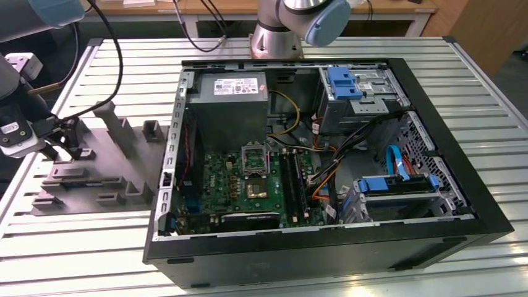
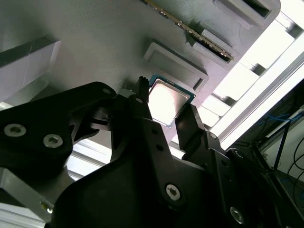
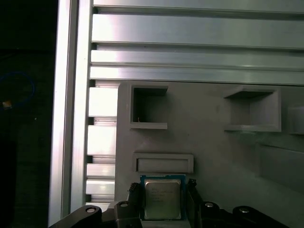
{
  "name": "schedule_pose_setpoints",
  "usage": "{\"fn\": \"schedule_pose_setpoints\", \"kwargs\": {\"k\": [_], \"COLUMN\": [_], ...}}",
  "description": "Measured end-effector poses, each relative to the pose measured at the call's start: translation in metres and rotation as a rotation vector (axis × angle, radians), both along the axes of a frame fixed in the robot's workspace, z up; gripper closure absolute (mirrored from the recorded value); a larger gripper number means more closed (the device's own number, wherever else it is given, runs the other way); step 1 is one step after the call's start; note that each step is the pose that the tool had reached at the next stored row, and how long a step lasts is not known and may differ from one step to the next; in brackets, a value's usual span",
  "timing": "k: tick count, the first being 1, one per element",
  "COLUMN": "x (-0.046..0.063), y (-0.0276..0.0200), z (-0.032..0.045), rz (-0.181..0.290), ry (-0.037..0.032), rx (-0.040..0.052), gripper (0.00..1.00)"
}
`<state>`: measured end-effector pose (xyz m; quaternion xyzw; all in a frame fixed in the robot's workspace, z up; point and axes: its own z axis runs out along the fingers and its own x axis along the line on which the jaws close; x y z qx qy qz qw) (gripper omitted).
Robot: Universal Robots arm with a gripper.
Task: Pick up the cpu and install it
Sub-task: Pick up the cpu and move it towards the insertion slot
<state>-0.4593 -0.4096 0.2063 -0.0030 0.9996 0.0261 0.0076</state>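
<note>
Right now my gripper (image 2: 165,111) straddles the cpu (image 2: 167,99), a small thin square chip with a silvery metal top, down at the grey moulded tray (image 3: 213,156). My jaws clamp it. Installation remains: the silver-framed motherboard socket (image 1: 254,158) sits well apart.

raised block (image 3: 164,163) just beside the cpu (image 3: 162,199), recessed pockets (image 3: 148,107) beyond, open room over the slatted table (image 3: 190,33)
</note>
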Motion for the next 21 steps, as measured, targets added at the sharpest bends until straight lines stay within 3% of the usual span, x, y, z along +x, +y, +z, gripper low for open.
{"fn": "schedule_pose_setpoints", "kwargs": {"k": [21], "x": [0.0], "y": [0.0], "z": [0.0023], "rz": [0.0], "ry": [0.0001], "rx": [-0.0001], "gripper": [0.53]}}
